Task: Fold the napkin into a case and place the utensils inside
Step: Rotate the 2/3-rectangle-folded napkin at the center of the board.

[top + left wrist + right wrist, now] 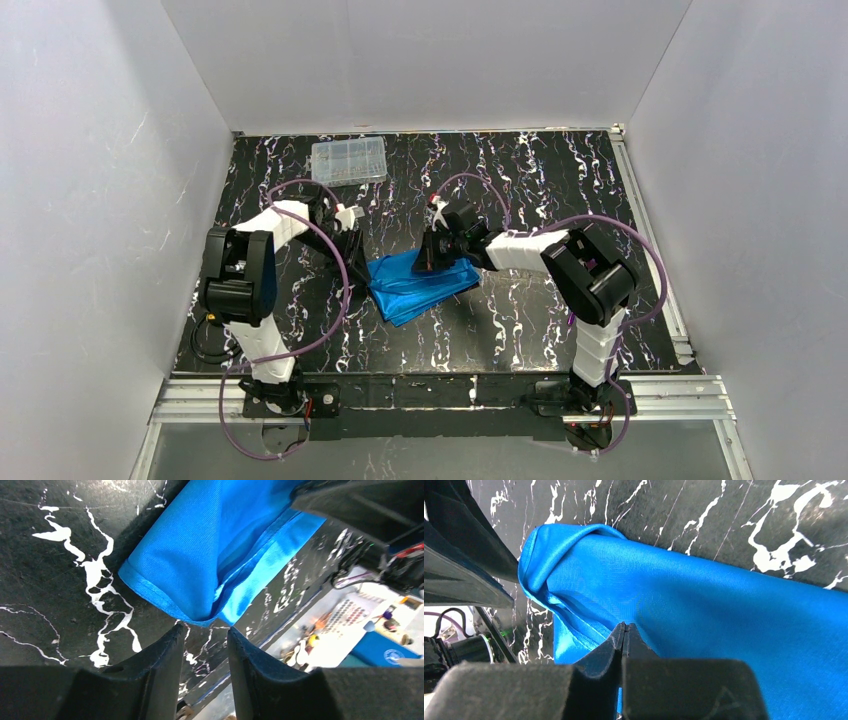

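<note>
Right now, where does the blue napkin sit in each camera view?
Top external: napkin in the middle of the table.
Left wrist: upper middle, its corner just above the open left end effector.
Right wrist: fills the centre and right, under the closed right end effector.
Shared landmark: the table's black, white-veined surface.

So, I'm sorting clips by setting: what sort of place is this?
Probably a lab robot test cell, not a home or kitchen: plain white panel walls box in a black marbled table, and the left arm and right arm are bolted by an aluminium rail at its near edge.
</note>
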Tool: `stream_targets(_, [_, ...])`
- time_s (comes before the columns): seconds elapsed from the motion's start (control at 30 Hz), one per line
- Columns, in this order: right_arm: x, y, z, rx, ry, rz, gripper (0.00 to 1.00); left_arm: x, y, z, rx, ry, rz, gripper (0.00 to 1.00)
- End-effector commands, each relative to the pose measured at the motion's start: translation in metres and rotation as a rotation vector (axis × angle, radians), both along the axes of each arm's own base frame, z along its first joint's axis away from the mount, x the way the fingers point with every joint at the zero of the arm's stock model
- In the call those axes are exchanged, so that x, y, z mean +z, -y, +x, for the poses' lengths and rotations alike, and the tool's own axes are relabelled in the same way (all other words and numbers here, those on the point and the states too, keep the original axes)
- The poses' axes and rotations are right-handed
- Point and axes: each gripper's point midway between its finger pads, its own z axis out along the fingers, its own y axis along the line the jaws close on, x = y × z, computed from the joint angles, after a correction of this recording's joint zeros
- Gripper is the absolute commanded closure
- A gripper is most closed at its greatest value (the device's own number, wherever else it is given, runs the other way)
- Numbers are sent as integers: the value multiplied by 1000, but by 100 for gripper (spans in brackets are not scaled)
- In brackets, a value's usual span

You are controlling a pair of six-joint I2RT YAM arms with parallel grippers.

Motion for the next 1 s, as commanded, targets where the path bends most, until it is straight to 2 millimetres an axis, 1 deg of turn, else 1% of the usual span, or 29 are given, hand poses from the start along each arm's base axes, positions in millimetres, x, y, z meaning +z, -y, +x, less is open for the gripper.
stream_targets(0.0, [4, -7, -4, 30, 43, 26, 95, 20, 15, 3, 87, -38, -107, 64])
stream_targets(0.1, [2, -11, -10, 42, 43, 18, 95, 16, 16, 7, 117, -36, -106, 62])
stream_targets(0.27, [-3, -17, -24, 69, 38, 3, 96, 0, 10, 7, 110, -36, -62, 64])
stream_targets(0.43, [-10, -17, -35, 82, 20, -11, 96, -9, 4, 2, 82, -44, -27, 73])
stream_targets(0.6, [-12, -17, -40, 88, 13, -10, 96, -15, -4, -2, 49, -33, 20, 84])
stream_targets(0.7, [-14, -19, -43, 96, 8, -7, 96, -19, -9, -5, 9, -21, 40, 88])
stream_targets(0.87, [-10, -28, -45, 114, 5, 15, 96, -21, -13, -7, -29, 5, 56, 92])
stream_targets(0.97, [4, -34, -45, 137, 10, 50, 96, -22, -13, -10, -78, 28, 66, 93])
